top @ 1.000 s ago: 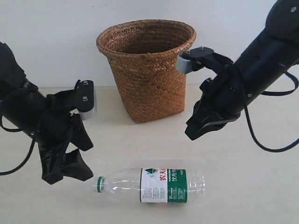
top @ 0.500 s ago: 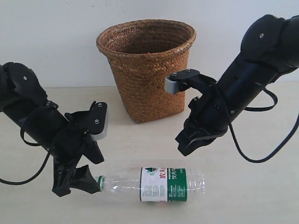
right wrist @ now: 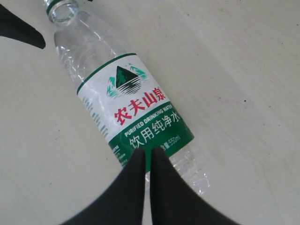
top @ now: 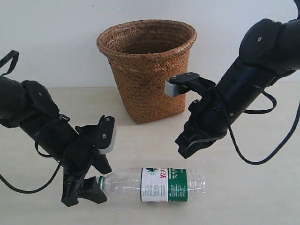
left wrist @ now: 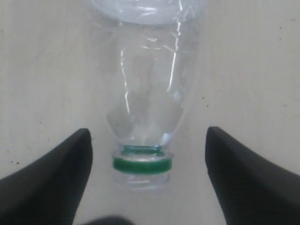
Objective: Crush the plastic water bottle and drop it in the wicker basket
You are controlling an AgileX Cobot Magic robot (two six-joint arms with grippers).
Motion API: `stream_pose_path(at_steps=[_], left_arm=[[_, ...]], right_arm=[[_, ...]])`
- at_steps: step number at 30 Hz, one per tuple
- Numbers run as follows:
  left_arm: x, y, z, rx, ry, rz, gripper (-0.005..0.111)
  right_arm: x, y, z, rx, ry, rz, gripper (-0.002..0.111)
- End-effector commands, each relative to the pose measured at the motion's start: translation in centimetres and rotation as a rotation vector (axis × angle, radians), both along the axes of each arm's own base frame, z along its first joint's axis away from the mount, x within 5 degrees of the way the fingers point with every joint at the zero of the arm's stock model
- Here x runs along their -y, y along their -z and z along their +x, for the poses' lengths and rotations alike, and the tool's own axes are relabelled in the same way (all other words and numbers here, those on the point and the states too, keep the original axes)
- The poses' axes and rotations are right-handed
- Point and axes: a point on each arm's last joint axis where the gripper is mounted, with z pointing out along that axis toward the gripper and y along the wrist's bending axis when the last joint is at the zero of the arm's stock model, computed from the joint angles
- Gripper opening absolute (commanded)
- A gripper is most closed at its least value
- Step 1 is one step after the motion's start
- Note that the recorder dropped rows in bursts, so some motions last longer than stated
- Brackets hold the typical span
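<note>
Listing one bottle [top: 164, 185], uncrushed, flat on its side on the table [top: 253, 197], neck toward the left gripper [left wrist: 147, 133], base toward the right arm. Straddled at the green neck ring [left wrist: 142, 164] by that gripper's fingers [left wrist: 51, 183], spread wide, one on either side, clear of the plastic; judged so set to close on the stiff neck end and stop any rolling. Overhung near the label [right wrist: 136, 108] by the right gripper [right wrist: 146, 152], drawn almost together with nothing between, tip just above the body and not seen touching; judged a blunt point for pressing the thin wall flat rather than for grasping. Filed behind: basket [top: 150, 89], upright, mouth upward, between the two arms, apart from the bottle; probably kept near to shorten the carry once flattened. To do: crushing first, then lifting over the rim and dropping in.
</note>
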Motion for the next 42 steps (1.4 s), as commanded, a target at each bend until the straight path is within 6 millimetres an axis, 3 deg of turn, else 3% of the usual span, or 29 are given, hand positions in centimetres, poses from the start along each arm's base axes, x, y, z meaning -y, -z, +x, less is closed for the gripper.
stream_pose_path(at_steps=[1, 10, 12, 18, 24, 36, 42], left_arm=[[0.2, 1.2, 0.5, 0.009, -0.015, 0.006, 0.064], [0.4, 2.2, 0.6, 0.007, -0.003, -0.007, 0.055], [0.4, 2.5, 0.6, 0.0, 0.0, -0.004, 0.047], [0.4, 2.9, 0.5, -0.015, 0.012, 0.004, 0.005], [0.4, 2.9, 0.4, -0.022, 0.015, 0.004, 0.004], [0.3, 3.0, 0.5, -0.023, -0.002, 0.015, 0.004], [0.3, 3.0, 0.5, -0.021, -0.002, 0.016, 0.004]], right_arm=[[-0.1, -0.1, 0.2, 0.014, 0.004, 0.005, 0.0], [-0.1, -0.1, 0.3, 0.023, 0.009, 0.007, 0.0], [-0.1, -0.1, 0.3, 0.024, 0.01, 0.007, 0.0], [-0.5, -0.4, 0.2, -0.007, 0.039, 0.059, 0.0], [-1.5, -0.5, 0.1, -0.059, 0.083, 0.16, 0.0], [-6.9, 4.2, 0.5, -0.164, 0.097, 0.118, 0.0], [-7.4, 5.5, 1.0, -0.217, 0.134, 0.103, 0.0]])
